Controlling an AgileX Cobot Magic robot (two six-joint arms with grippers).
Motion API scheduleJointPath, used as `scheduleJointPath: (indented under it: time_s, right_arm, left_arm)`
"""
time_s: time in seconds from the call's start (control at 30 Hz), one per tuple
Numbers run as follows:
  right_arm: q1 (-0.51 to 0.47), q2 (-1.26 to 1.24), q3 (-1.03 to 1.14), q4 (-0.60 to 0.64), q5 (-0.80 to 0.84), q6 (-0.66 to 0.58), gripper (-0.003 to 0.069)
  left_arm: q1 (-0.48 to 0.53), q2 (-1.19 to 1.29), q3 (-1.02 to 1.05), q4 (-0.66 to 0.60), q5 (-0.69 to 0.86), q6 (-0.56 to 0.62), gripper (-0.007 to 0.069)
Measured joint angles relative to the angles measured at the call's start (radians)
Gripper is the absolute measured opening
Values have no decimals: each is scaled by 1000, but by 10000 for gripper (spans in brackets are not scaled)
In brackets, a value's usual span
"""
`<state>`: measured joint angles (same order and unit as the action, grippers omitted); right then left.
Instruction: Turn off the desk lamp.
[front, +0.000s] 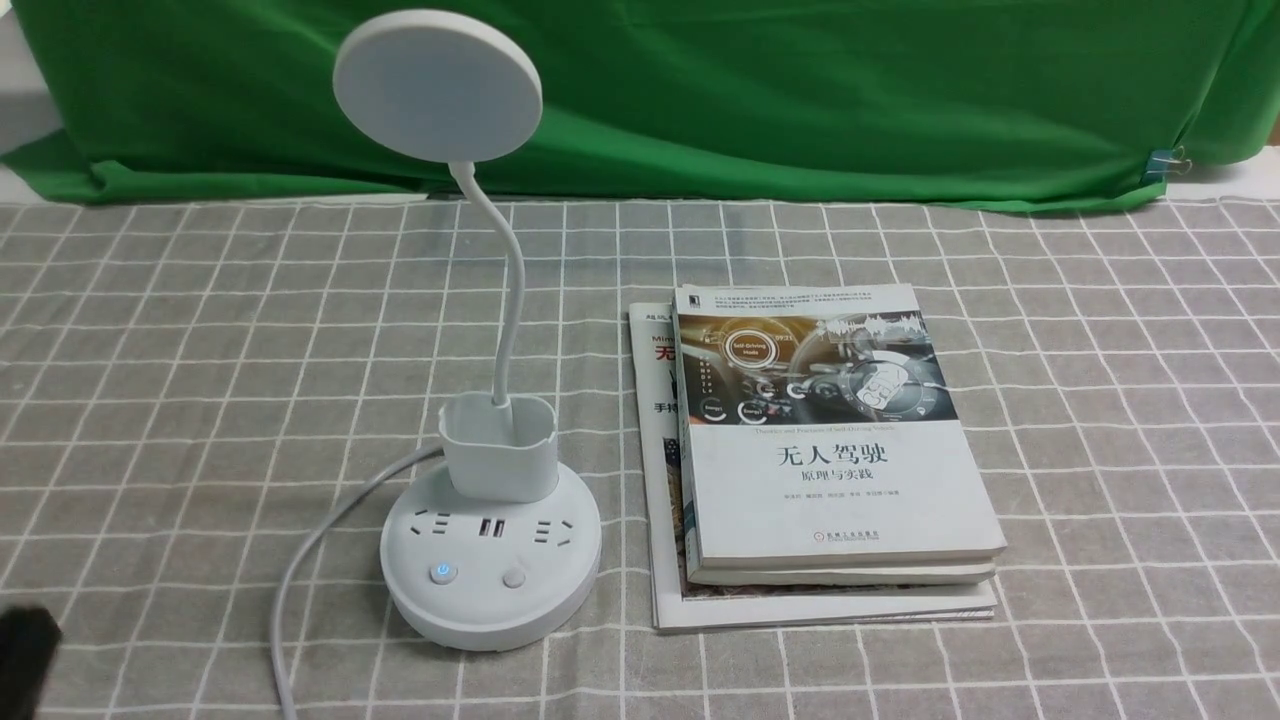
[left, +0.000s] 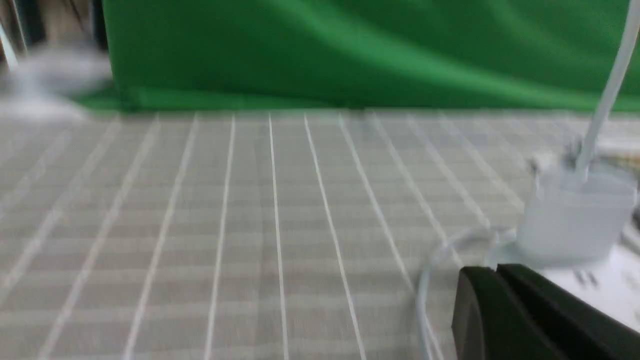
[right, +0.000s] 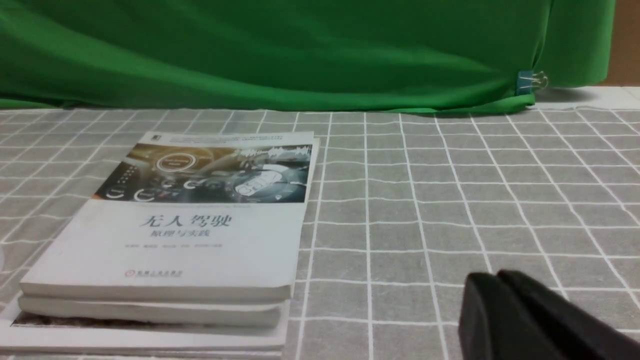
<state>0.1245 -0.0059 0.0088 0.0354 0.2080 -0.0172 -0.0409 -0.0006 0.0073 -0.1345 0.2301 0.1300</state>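
Observation:
The white desk lamp (front: 490, 560) stands left of centre, with a round disc head (front: 437, 84), a bendy neck, a cup holder (front: 497, 445) and a round base with sockets. On the base, a left button (front: 443, 572) glows blue and a plain right button (front: 514, 577) sits beside it. My left gripper (front: 22, 650) shows only as a dark tip at the lower left edge, well left of the base. In the left wrist view the gripper (left: 495, 270) is shut and empty, near the lamp's cup (left: 575, 220). My right gripper (right: 492, 276) is shut and empty above the cloth.
A stack of books (front: 830, 450) lies right of the lamp; it also shows in the right wrist view (right: 185, 225). The lamp's white cord (front: 300, 580) runs from the base toward the front edge. A green cloth (front: 800, 90) hangs at the back over the grey checked tablecloth (front: 1100, 400).

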Motion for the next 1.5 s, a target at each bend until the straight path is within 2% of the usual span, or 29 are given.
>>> scheduleJointPath:
  time_s: [0.87,1.07,1.5]
  right_arm:
    - [0,0,0,0,0,0,35]
    - [0,0,0,0,0,0,35]
    - [0,0,0,0,0,0,35]
  left_arm:
    - [2,-1,0,-12,12,0,1]
    - [57,-1,0,-6,12,0,1]
    - [61,-1,0,-7,12,0,1]
